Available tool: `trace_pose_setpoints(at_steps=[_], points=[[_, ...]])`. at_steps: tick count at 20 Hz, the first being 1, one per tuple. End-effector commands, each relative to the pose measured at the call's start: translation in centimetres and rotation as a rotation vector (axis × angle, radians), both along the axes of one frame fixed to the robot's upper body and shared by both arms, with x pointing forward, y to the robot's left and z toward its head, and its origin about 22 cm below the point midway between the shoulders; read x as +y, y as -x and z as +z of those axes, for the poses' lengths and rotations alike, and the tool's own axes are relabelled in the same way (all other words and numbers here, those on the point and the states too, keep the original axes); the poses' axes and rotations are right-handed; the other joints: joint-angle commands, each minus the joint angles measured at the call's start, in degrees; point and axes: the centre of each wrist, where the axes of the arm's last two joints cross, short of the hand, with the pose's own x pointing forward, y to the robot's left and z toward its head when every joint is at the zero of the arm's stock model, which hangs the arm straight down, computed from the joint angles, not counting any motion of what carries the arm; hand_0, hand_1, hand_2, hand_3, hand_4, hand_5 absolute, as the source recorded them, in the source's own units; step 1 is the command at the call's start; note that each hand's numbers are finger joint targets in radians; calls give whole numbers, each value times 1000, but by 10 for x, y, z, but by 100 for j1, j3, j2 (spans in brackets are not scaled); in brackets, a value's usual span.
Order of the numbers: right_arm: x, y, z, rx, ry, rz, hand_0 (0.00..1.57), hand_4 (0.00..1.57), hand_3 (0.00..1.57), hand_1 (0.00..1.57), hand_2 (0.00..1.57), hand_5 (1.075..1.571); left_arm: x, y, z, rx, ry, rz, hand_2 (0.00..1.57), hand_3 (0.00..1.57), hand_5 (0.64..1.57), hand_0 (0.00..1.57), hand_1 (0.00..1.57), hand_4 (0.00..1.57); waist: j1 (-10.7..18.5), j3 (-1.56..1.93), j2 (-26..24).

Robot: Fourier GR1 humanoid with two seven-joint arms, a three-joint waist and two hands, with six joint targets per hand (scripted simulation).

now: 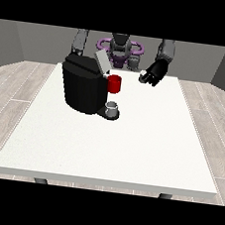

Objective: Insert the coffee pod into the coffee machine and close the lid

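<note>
Now, machine: boxy black coffee machine [82, 88] far left on large white counter [110, 144], grey lid [101, 62] raised.
Pod: small pale coffee pod [142, 78] pinched by curled robot hand [156, 72] at the view's right.
Other robot hand: hidden.

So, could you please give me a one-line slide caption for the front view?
Hand at the view's right hovers beside the coffee machine, whose lid stands open.

Coffee machine [82, 87] black, plastic-looking, slight sheen; lid [102, 61] grey, matt; table [110, 149] white, smooth, matt.
</note>
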Motion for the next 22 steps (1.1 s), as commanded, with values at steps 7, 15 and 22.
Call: trace_pose_setpoints(at_steps=[7, 15, 22], points=[[20, 5, -6, 1, -19, 30, 0, 0, 0, 0, 0, 1571, -35, -24, 65, -5, 12, -9, 1396, 1341, 1571, 1403, 1403, 598, -266, 1, -234], [33, -11, 31, -112, -30, 118, 0, 0, 0, 0, 0, 1571, -12, -41, 135, -55, 136, 61, 1265, 1266, 1571, 1235, 1235, 502, -786, -1, 58], [22, -26, 59, -143, -36, 98, 0, 0, 0, 0, 0, 1571, -10, -44, 180, -124, 92, 74, 1247, 1266, 1571, 1155, 1155, 484, -983, 0, 303]])
